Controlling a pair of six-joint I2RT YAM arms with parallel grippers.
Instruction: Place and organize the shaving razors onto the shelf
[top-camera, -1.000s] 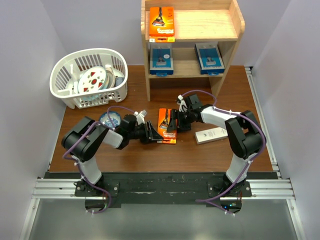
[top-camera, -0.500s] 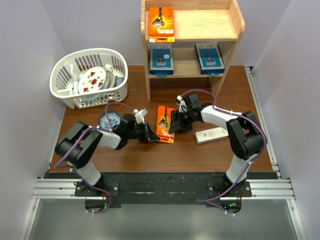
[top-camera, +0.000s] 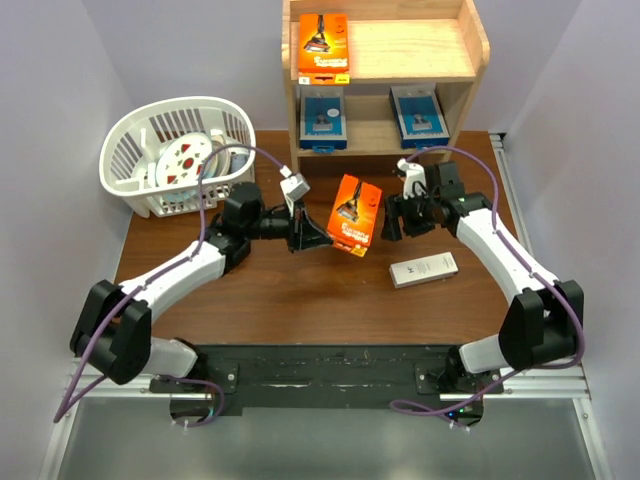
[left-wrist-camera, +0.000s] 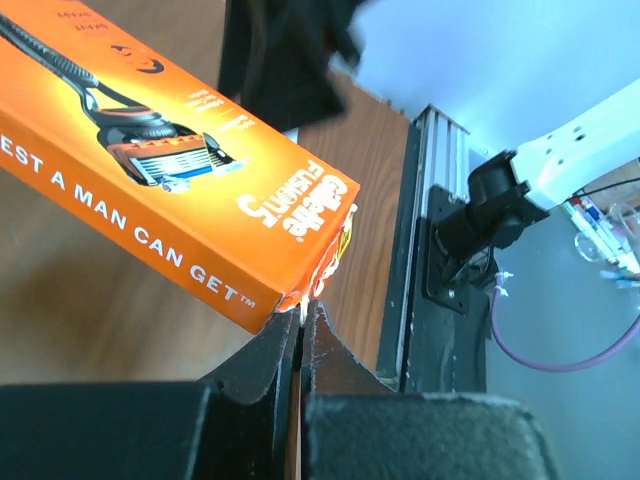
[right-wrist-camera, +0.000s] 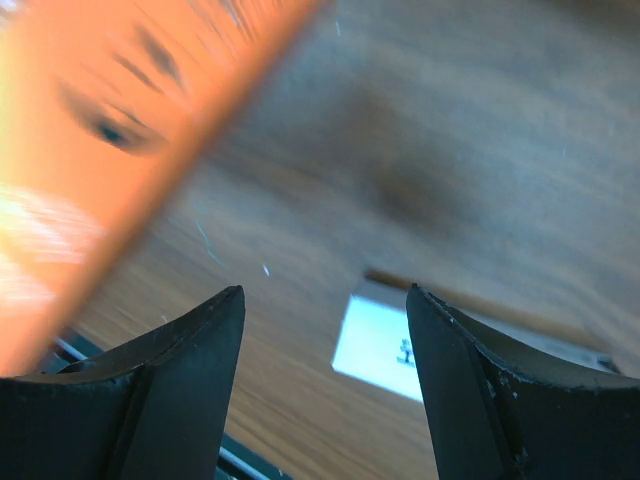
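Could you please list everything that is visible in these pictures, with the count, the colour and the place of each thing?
light pine two-tier shelf unit: one, pale wood, far edge of the table.
first orange cardboard razor pack: one, orange, top tier, left.
second orange cardboard razor pack: one, orange, mid-table, tilted, held.
blue razor packs: two, blue, lower tier, left and right.
flat white box: one, white, on the table near the right arm.
white plastic slotted basket: one, white, far left; holds dishes, count unclear.
brown wooden table: one, brown.
left gripper: black, closed on the second pack's edge.
right gripper: black, open, empty, beside that pack.
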